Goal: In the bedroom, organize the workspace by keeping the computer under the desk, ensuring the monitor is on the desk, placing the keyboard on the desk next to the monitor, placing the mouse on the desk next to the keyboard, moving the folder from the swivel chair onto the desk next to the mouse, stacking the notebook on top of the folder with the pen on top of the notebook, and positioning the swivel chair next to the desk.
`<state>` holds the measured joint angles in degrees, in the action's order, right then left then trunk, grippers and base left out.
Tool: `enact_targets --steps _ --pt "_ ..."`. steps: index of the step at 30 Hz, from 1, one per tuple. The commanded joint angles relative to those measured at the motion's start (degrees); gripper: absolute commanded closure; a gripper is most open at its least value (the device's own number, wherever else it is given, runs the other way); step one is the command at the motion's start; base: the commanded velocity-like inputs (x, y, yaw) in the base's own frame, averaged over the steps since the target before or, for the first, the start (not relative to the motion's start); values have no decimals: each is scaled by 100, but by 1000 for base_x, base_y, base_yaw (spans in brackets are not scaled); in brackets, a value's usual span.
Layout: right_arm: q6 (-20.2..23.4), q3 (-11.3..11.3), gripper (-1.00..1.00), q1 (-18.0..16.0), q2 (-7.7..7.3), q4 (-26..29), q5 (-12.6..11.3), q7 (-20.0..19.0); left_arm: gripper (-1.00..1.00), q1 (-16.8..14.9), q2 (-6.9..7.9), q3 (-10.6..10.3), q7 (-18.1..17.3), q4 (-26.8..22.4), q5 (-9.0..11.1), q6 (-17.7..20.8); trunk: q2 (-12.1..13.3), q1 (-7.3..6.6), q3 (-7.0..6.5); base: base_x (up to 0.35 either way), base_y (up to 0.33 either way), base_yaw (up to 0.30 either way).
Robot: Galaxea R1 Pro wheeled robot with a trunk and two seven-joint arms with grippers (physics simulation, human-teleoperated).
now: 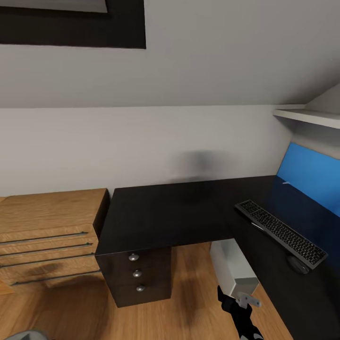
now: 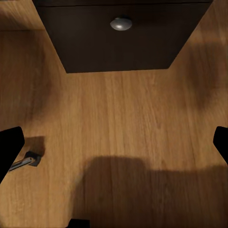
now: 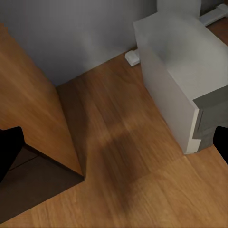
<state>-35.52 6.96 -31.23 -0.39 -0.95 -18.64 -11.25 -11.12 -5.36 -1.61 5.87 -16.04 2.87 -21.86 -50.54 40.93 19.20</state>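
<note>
Head view, keyboard (image 1: 281,233) and mouse (image 1: 298,264) seen on black desk (image 1: 165,217) at right, computer (image 1: 233,271) tucked beneath, both grippers' jaws spread open.

Pale grey wall (image 1: 141,141), sloped ceiling (image 1: 212,52), wooden floor (image 1: 71,311), wooden dresser (image 1: 47,226) far left, white shelf (image 1: 307,114) far right

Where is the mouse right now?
In the head view, the mouse lies on the black desk at the right side, just off the near end of the keyboard.
</note>
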Motion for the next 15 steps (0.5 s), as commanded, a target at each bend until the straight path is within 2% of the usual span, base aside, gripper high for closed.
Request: enact_targets --steps 1,15 --pt "-13 46 -100 -6 -2 -10 -27 -59 -100 -4 -2 -20 17 4 29 -20 -5 1 7 4 -3 0" --pt "-14 51 -100 -6 -13 -9 -34 -53 -100 -4 -15 -29 22 -4 34 -20 -5 1 7 1 0 0"
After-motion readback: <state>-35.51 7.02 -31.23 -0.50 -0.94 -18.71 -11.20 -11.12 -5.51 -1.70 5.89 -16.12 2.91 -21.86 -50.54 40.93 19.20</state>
